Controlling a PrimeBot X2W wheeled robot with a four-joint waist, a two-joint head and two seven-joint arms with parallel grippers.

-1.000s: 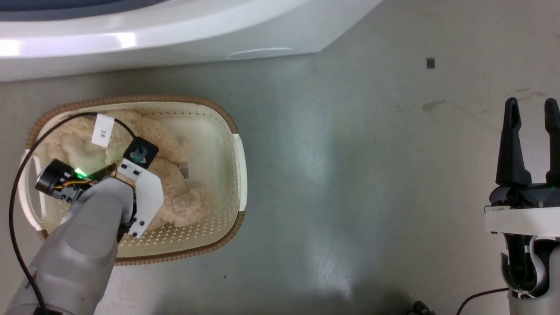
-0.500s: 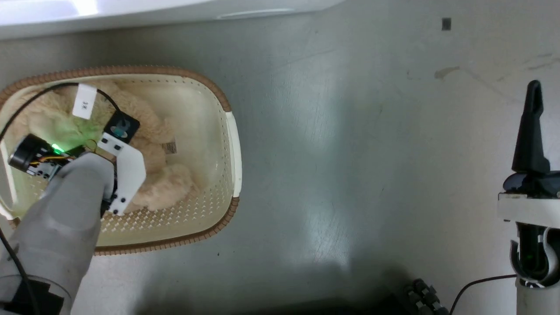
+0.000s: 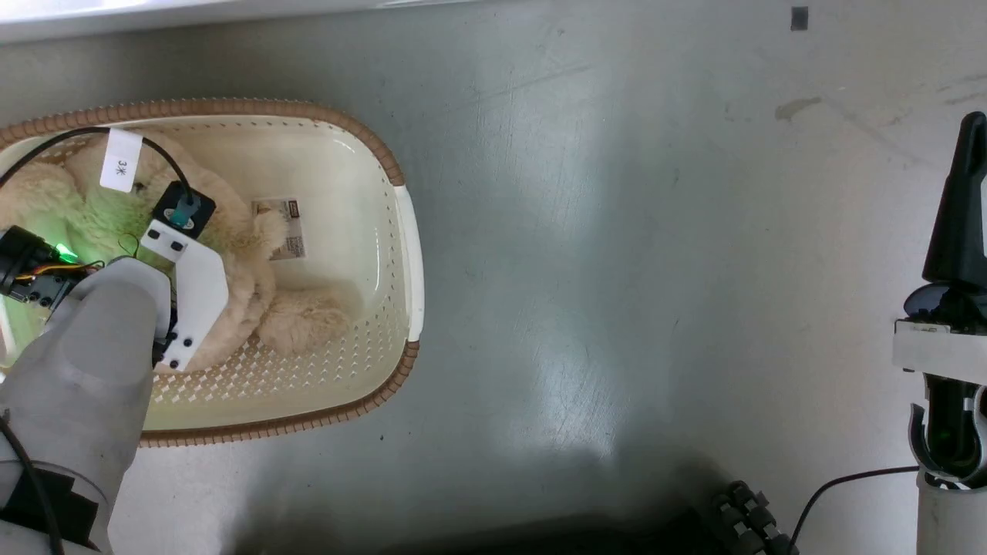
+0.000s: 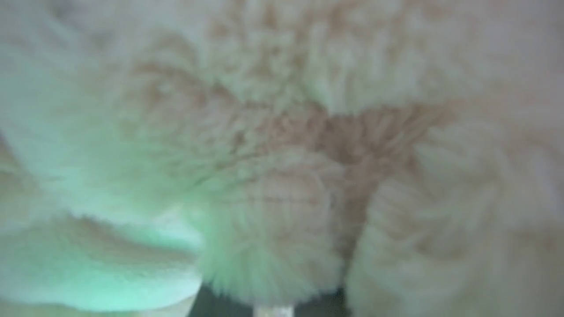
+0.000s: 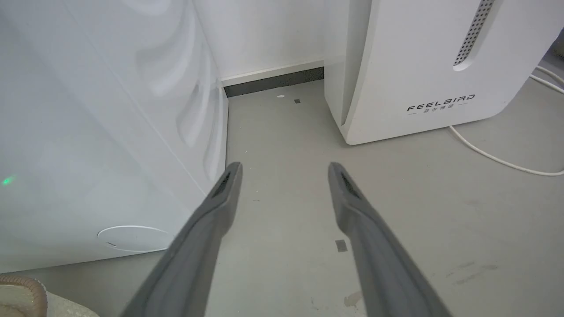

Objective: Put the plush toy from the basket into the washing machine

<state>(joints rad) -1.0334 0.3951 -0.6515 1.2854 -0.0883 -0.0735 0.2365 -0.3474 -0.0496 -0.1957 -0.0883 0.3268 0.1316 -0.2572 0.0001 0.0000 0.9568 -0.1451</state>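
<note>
The cream basket (image 3: 407, 254) stands on the floor at the left, its brown rim (image 5: 22, 286) also showing in the right wrist view. The beige plush toy (image 3: 301, 324) lies inside. My left wrist (image 3: 193, 293) reaches down onto the toy, and its fingers are buried in the fur (image 4: 282, 176) pressed against the camera. The basket's label sticker (image 3: 281, 227) lies bare beside the toy. My right gripper (image 5: 284, 176) hangs open and holds nothing, far to the right, with one finger (image 3: 956, 216) at the head view's edge. The washing machine's white front (image 5: 88, 154) is to its left.
A white FEELBIRD appliance (image 5: 418, 66) stands ahead on the right with a white cable (image 5: 498, 160) on the floor. A black cable (image 3: 848, 486) and a dark ribbed part (image 3: 740, 516) lie at the bottom right. Bare grey floor (image 3: 617, 270) spreads between basket and right arm.
The head camera has tilted, so the washer has slid up the picture. Inside the basket the toy has shifted left with my left wrist, uncovering the label sticker.
</note>
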